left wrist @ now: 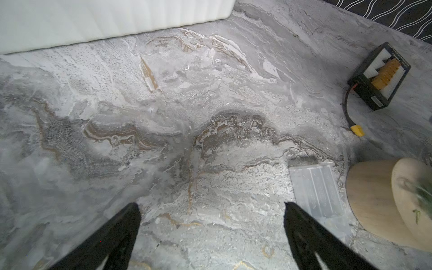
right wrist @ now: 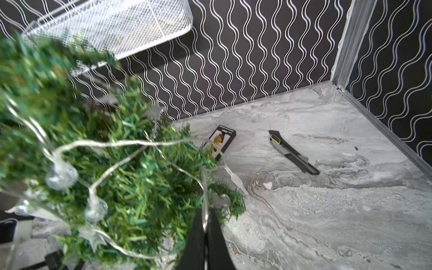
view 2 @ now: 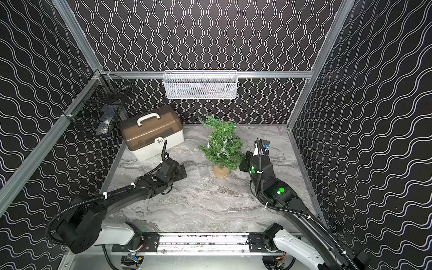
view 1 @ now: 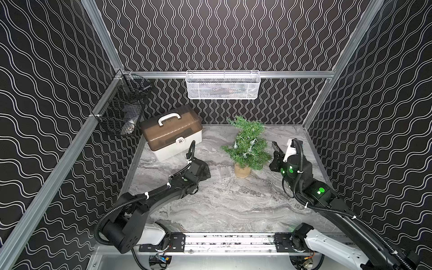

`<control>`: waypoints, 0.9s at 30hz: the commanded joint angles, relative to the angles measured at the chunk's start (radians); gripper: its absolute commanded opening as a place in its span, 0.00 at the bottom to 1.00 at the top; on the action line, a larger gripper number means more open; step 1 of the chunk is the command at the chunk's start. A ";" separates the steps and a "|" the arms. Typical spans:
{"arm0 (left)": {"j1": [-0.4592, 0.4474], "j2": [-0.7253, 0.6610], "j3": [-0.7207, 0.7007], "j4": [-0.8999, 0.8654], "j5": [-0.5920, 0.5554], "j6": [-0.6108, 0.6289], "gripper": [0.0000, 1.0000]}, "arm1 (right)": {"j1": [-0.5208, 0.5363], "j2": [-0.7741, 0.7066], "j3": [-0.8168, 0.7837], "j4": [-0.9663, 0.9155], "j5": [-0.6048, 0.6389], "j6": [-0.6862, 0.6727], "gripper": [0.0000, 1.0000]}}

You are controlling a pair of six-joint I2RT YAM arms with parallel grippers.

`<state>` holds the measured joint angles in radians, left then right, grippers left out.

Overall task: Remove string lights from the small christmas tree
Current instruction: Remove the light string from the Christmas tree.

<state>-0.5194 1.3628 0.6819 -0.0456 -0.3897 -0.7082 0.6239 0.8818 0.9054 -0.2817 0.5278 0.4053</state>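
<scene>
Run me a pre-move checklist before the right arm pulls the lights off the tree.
1. Grip: right gripper shut on the string lights wire: ok.
2. Spare hand: left gripper open and empty: ok.
3. The small christmas tree stands on its base: ok.
4. Tree steadied by the left gripper: not ok, that gripper hovers apart from it.
5. Lights free of the branches: not ok, they are wound through them.
6. The clear box free to follow: cannot tell; it lies beside the base.
</scene>
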 commanded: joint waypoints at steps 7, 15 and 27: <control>-0.001 -0.017 0.008 -0.002 -0.015 0.000 0.99 | -0.001 0.032 0.164 0.032 0.016 -0.157 0.00; -0.001 -0.013 0.017 -0.002 -0.005 -0.004 0.99 | -0.001 0.072 0.301 -0.037 -0.283 -0.216 0.00; 0.000 -0.011 0.024 -0.003 0.002 -0.005 0.99 | 0.000 0.181 0.470 -0.040 -0.537 -0.196 0.00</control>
<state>-0.5194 1.3540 0.6987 -0.0528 -0.3820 -0.7082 0.6228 1.0439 1.3312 -0.3408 0.0292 0.1947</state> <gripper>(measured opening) 0.991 0.050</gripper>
